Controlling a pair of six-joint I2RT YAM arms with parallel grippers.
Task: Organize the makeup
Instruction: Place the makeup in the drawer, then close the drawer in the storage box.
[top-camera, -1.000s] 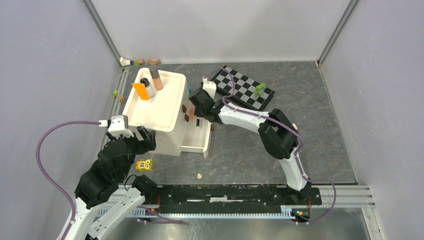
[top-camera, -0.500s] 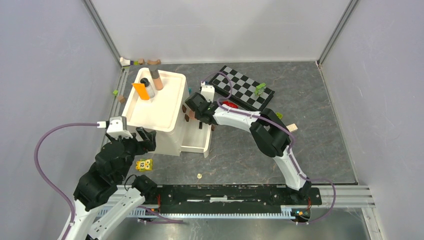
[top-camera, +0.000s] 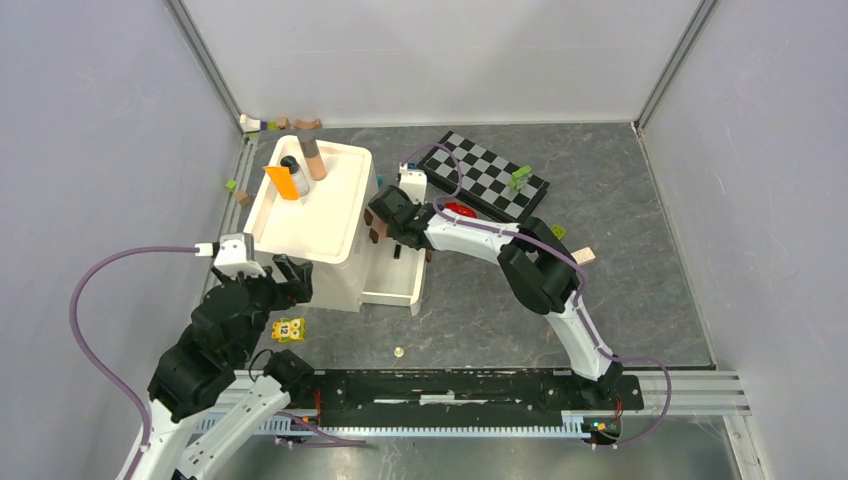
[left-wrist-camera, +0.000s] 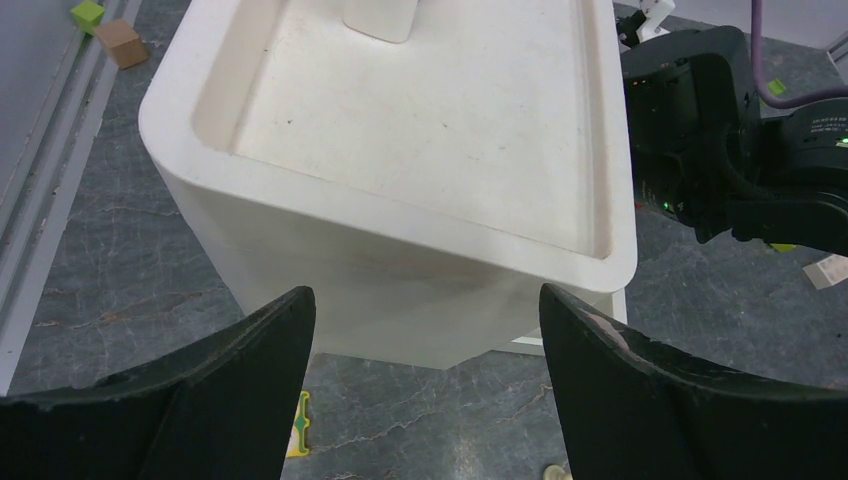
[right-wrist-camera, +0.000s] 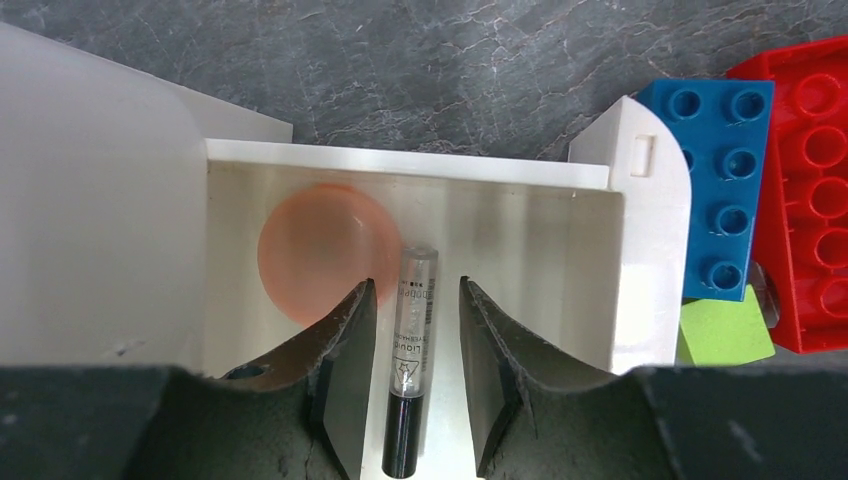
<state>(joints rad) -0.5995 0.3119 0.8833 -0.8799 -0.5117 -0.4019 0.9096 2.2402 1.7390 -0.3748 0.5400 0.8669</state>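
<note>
Right gripper (right-wrist-camera: 415, 290): jaws parted, straddling clear tube (right-wrist-camera: 413, 340), gap each side, no grip. Tube lies in white drawer (right-wrist-camera: 520, 230), bottom centre of right wrist view, just right of round pink disc (right-wrist-camera: 315, 250). Left gripper (left-wrist-camera: 425, 295): wide open, holding nothing, bottom of frame, facing white organizer (left-wrist-camera: 400, 150).

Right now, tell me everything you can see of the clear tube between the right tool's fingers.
The clear tube is a slim transparent cylinder, plastic by its look, with fine black print and a black cap at one end. It lies flat in the white drawer, lengthwise between the fingers of the right tool, whose jaws stand open with a gap on each side. Its clear end sits against the edge of the round pink disc.
</note>
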